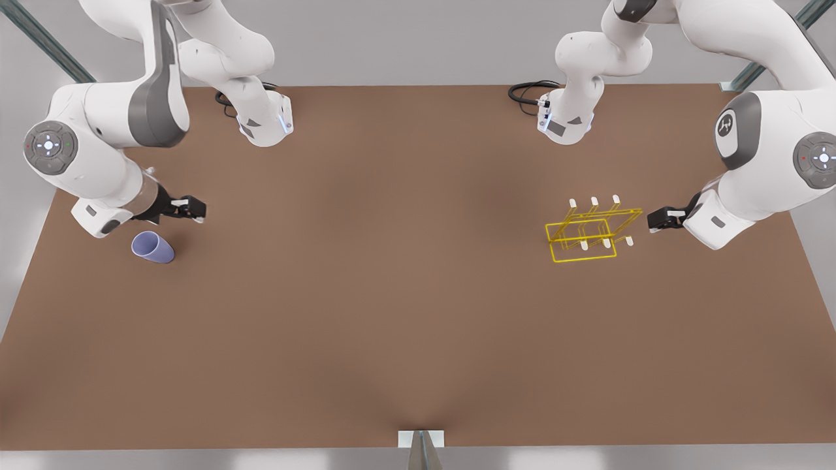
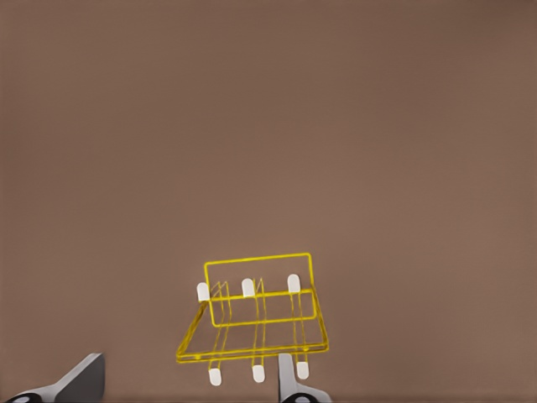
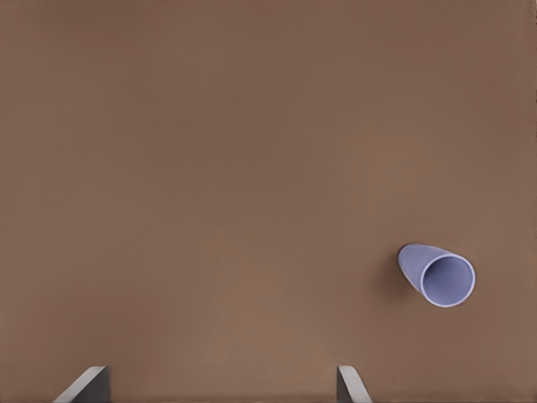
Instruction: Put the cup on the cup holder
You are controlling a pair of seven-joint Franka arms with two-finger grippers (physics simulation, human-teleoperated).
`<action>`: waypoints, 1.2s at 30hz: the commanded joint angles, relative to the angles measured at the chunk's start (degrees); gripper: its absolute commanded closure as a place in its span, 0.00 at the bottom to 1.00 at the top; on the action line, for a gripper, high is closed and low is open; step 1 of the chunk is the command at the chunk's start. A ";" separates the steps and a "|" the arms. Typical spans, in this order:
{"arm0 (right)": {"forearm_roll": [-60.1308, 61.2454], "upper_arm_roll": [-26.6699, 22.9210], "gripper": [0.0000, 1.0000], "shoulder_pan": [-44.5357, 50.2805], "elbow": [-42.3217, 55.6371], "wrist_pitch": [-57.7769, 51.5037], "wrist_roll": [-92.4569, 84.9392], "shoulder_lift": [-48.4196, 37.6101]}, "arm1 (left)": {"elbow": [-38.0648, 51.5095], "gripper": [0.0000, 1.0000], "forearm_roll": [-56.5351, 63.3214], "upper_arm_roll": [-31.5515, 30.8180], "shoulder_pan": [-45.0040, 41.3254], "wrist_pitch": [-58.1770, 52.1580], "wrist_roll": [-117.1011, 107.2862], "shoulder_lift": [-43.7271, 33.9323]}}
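Cup (image 1: pixel 153 248) is sitting on the brown table (image 1: pixel 392 294) at the front view's left, mouth wide open to the camera, just beside the right tool (image 1: pixel 196 210), which is spread open and holding nothing. Over on the front view's right, the yellow cup holder (image 1: pixel 591 230) stands near the left tool (image 1: pixel 655 220), fingers (image 2: pixel 289 378) apart too, also empty.

I see a plain brown tabletop (image 1: pixel 392 294) under even light, with a pale grey floor (image 1: pixel 392 52) beyond.
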 commanded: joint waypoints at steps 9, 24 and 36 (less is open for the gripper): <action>-9.71 -1.08 0.00 -7.32 1.61 11.65 -26.97 9.96 | 0.73 0.00 0.03 0.01 -0.28 0.01 0.04 -0.06; 0.92 -9.17 0.00 -12.51 -26.34 42.42 -35.15 6.45 | 0.73 0.00 0.12 0.01 -0.28 0.01 -0.05 0.38; 3.83 -11.54 0.00 -11.63 -32.67 42.60 -36.74 6.45 | 0.73 0.00 0.20 0.01 -0.28 0.00 -0.23 0.38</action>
